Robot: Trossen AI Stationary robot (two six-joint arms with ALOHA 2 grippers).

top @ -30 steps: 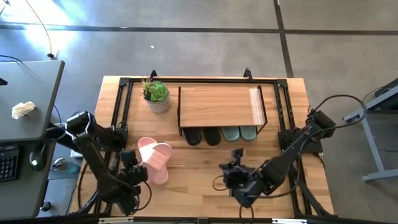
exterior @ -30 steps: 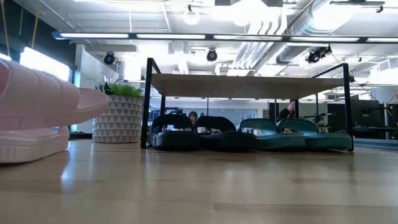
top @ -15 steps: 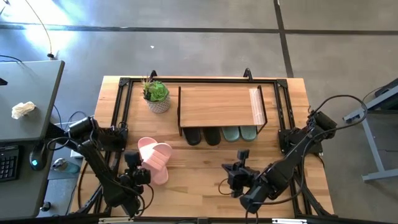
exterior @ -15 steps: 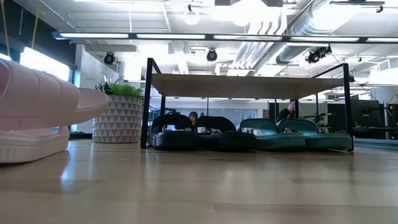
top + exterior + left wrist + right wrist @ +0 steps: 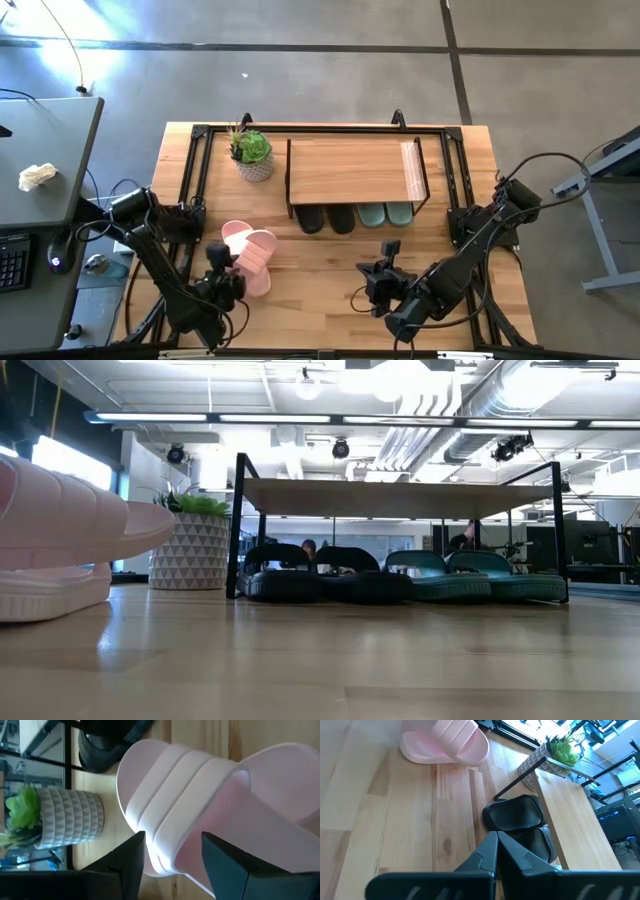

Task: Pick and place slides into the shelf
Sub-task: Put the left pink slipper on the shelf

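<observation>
Left hand [image 5: 217, 266] partly open and released, just beside the two pink slides [image 5: 249, 258] (one lying partly on the other) on the desk [image 5: 320, 290]. Right hand [image 5: 388, 262] clenched on nothing, above bare wood near the front. Black slides [image 5: 325, 219] and green slides [image 5: 386, 214] side by side under the shelf [image 5: 350, 170]. Potted plant [image 5: 252, 153] next to the shelf.

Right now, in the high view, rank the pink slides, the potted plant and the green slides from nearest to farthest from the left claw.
1. Pink slides: just ahead of the left claw.
2. Potted plant: back-left, beside the shelf.
3. Green slides: under the shelf's right half.
</observation>
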